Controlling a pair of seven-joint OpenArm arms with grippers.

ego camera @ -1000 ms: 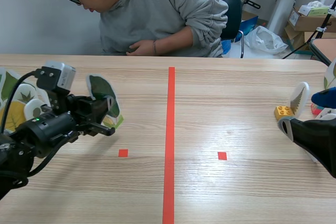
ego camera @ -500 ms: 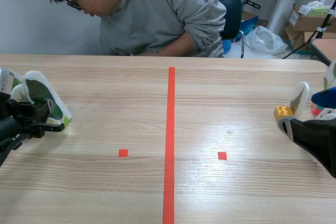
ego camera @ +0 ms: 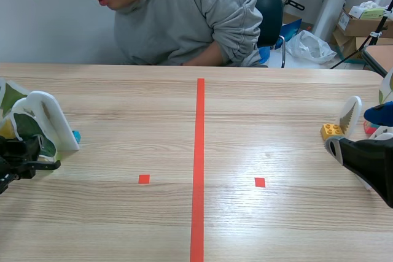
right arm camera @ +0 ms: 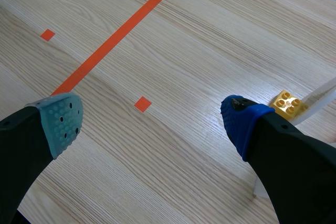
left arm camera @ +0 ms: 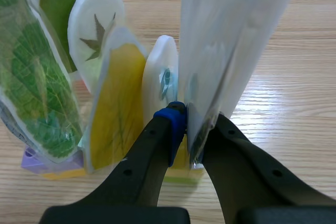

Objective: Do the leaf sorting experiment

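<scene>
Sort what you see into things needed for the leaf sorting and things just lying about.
Job: held leaf card, green leaf card, yellow leaf card, left gripper.
Lying about: plastic bag, cardboard box, chair.

More than six leaf cards, two tools

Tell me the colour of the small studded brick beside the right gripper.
The brick is yellow, which shows best in the right wrist view.

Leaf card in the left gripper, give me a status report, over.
Left gripper shut on leaf card, upright beside the standing leaf cards. Right gripper open, empty, yellow brick beside it. Person across the table, not reaching in.
</scene>
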